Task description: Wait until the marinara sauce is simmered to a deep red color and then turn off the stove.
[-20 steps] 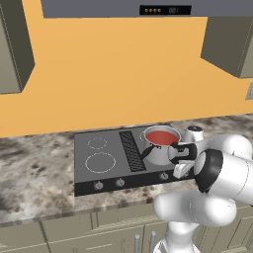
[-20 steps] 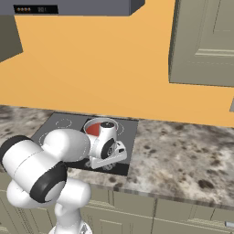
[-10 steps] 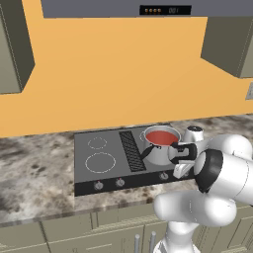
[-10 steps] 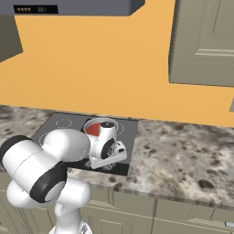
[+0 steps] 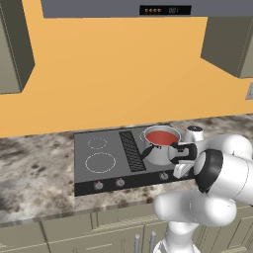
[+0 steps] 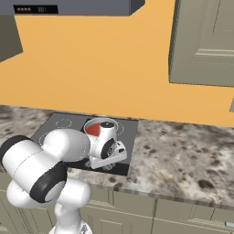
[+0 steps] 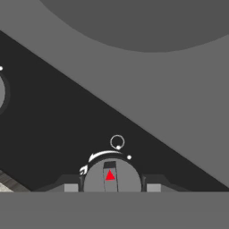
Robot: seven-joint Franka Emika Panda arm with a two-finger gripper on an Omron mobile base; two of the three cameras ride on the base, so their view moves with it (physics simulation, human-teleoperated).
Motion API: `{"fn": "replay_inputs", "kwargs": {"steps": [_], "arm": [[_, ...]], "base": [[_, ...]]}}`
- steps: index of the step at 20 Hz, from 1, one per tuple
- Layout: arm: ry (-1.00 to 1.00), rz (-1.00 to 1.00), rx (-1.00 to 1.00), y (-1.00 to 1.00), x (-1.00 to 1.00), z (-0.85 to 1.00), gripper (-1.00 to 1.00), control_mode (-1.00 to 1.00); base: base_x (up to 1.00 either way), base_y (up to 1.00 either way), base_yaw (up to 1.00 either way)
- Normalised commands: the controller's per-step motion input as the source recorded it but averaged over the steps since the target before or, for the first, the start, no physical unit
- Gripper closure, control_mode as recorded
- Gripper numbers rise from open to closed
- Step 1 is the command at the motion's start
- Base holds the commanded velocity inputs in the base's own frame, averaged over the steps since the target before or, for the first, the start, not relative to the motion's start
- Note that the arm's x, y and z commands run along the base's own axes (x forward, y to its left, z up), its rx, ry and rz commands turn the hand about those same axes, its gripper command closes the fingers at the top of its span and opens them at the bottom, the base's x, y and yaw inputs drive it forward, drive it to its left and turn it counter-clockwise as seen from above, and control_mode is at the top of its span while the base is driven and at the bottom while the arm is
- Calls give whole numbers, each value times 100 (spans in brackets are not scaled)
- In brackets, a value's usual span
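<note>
The marinara sauce (image 5: pixel 160 137) is a flat red disc inside a shiny steel pot (image 5: pixel 159 153) on the front right burner of the stove (image 5: pixel 101 160). In the right base view the sauce (image 6: pixel 93 130) shows just behind my white hand. My gripper (image 5: pixel 181 171) points down at the stove's front strip, at its rightmost knob. In the hand view the round grey knob (image 7: pixel 111 176) with a red triangle mark sits between my fingertips (image 7: pixel 153 186), and the gripper (image 7: pixel 112 186) is shut on it. My gripper (image 6: pixel 109 163) is low over the stove's front edge (image 6: pixel 119 170).
Other knobs (image 5: pixel 120 182) line the front strip, with one (image 5: pixel 163 175) just left of my hand. A white joint of my arm shows right of the pot. Speckled stone counter (image 6: pixel 183 155) spreads to both sides, and a hood (image 5: pixel 165 10) with a display hangs above.
</note>
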Motion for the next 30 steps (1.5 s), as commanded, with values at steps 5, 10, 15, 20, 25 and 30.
{"fn": "replay_inputs", "kwargs": {"steps": [5, 10, 15, 20, 25, 30], "arm": [[0, 0, 0, 0, 0, 0, 100, -100], [0, 0, 0, 0, 0, 0, 100, -100], [0, 0, 0, 0, 0, 0, 100, -100], [0, 0, 0, 0, 0, 0, 100, -100], [0, 0, 0, 0, 0, 0, 100, -100], [0, 0, 0, 0, 0, 0, 100, -100]], "base": [[0, 0, 0], [0, 0, 0], [0, 0, 0], [0, 0, 0], [0, 0, 0], [0, 0, 0]]}}
